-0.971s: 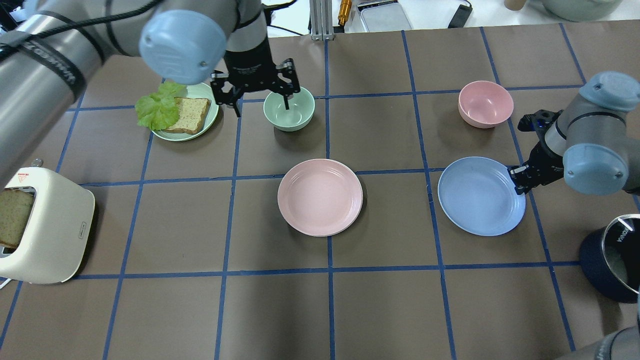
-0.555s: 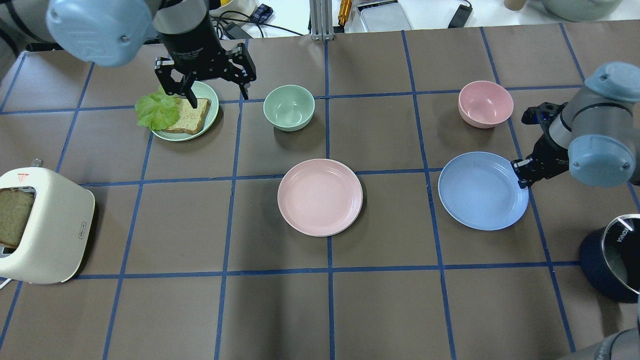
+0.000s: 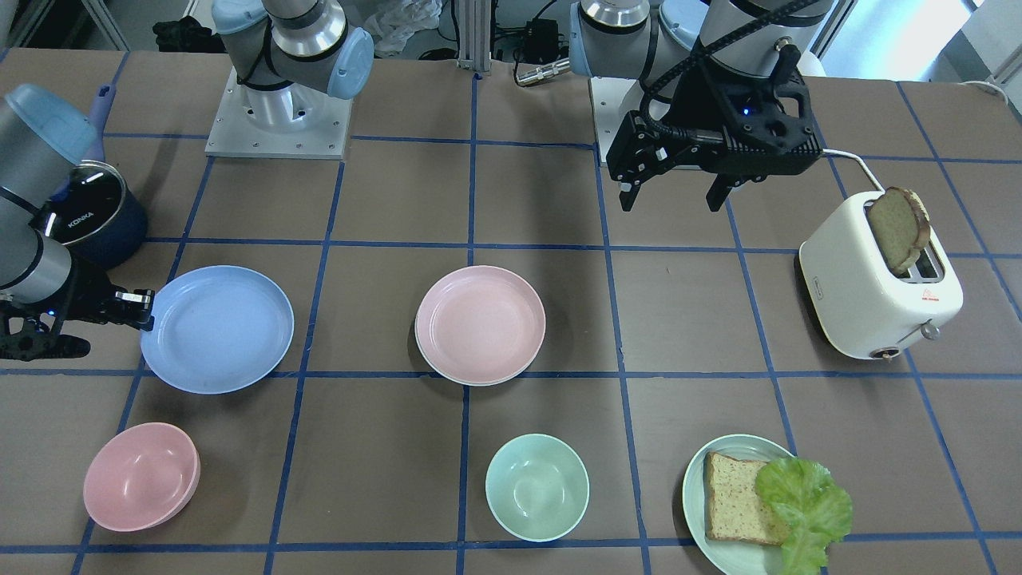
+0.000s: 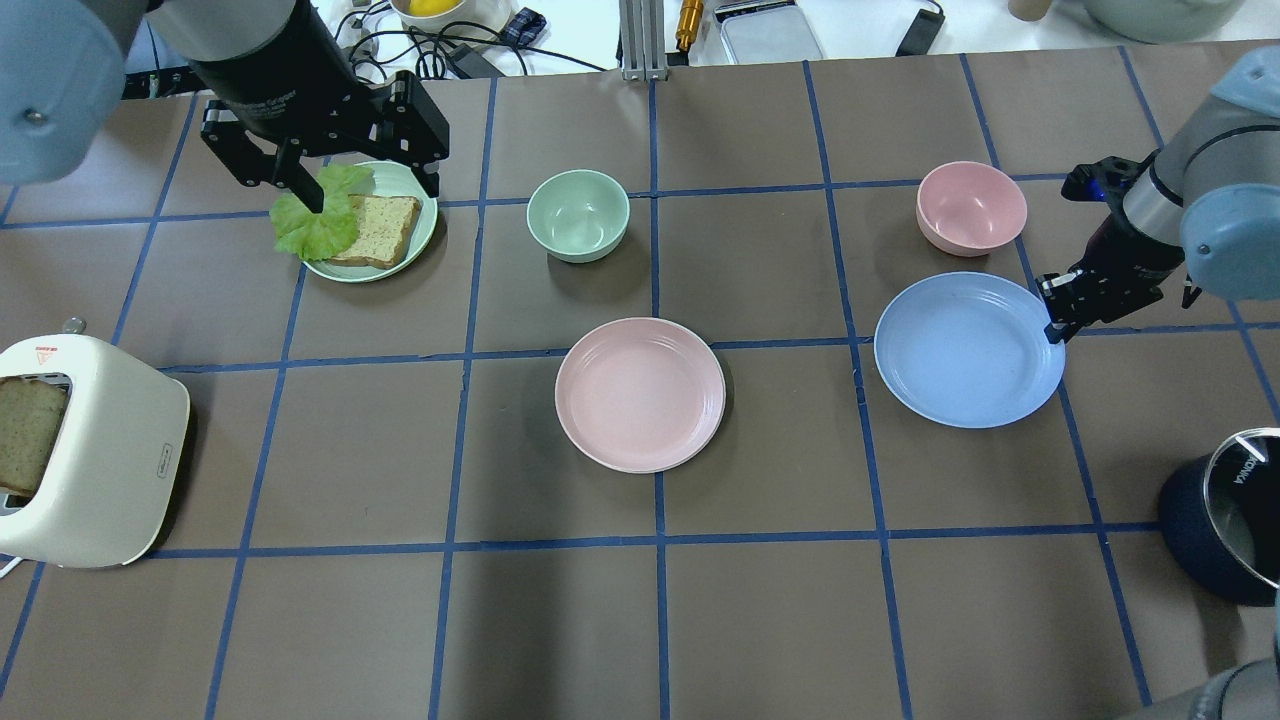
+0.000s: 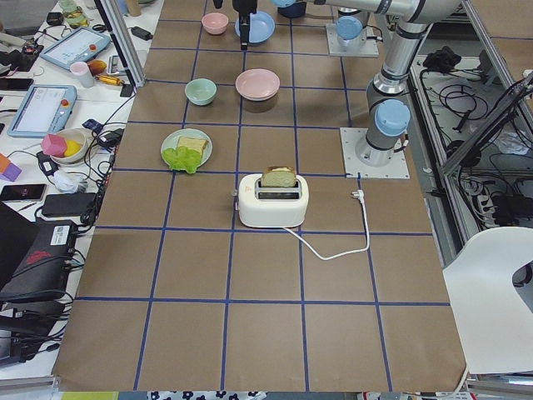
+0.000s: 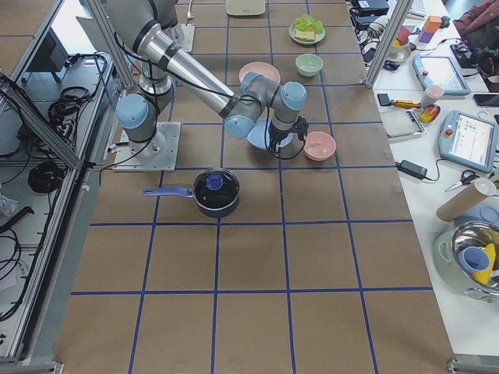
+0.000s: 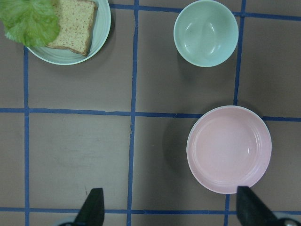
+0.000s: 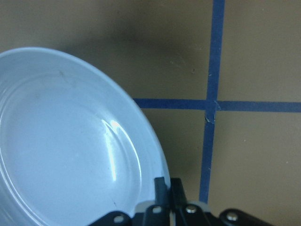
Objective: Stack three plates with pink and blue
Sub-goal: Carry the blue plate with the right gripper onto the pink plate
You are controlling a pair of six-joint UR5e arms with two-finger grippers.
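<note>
The light blue plate (image 4: 968, 350) hangs slightly tilted at the table's right side, above its own shadow. My right gripper (image 4: 1058, 318) is shut on its right rim, and the close grip shows in the right wrist view (image 8: 168, 186). The pink plate (image 4: 640, 394) lies flat at the table's middle and also shows in the front view (image 3: 480, 324). My left gripper (image 4: 373, 198) is open and empty, high over the far left.
A mint bowl (image 4: 578, 215) and a pink bowl (image 4: 971, 207) stand in the far row. A pale green plate (image 4: 425, 215) holds bread and lettuce. A white toaster (image 4: 95, 450) stands at the left edge and a dark pot (image 4: 1225, 510) at the right edge.
My right gripper has raised the blue plate and carried it toward the far side. My left arm has swung left from over the mint bowl to over the green plate.
</note>
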